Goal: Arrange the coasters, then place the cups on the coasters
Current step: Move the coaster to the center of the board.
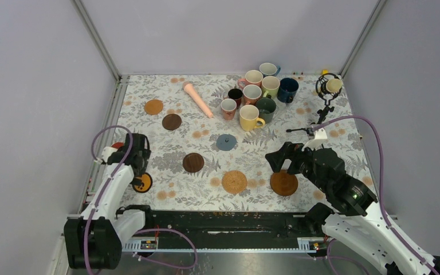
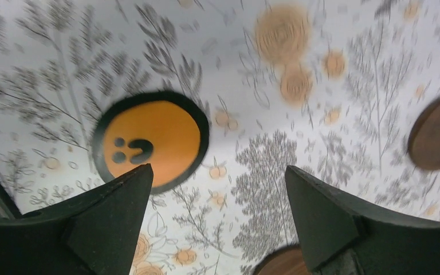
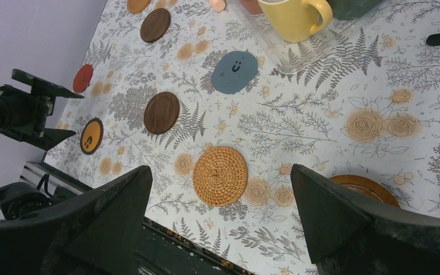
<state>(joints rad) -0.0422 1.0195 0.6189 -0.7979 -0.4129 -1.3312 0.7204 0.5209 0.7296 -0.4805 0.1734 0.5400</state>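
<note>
Several coasters lie spread over the floral cloth: orange wood [image 1: 153,106], two dark brown [image 1: 172,121] [image 1: 193,162], grey-blue [image 1: 226,142], tan woven [image 1: 234,181] and brown wood [image 1: 283,183]. My left gripper [image 1: 142,171] [image 2: 217,172] hovers open just above the black-rimmed orange coaster [image 1: 142,183] [image 2: 152,140], which lies by its left finger. A red coaster [image 3: 82,78] sits behind that arm. My right gripper [image 1: 281,163] [image 3: 220,172] stands open and empty above the brown wood coaster [image 3: 366,186]. The cups [image 1: 259,94] cluster at the back; the yellow cup [image 1: 250,117] [image 3: 295,17] is nearest.
A long pink tapered stick [image 1: 198,99] lies at the back centre. A small black tripod microphone [image 1: 325,94] stands at the back right. Grey walls close in the table on three sides. A black rail [image 1: 223,223] runs along the near edge.
</note>
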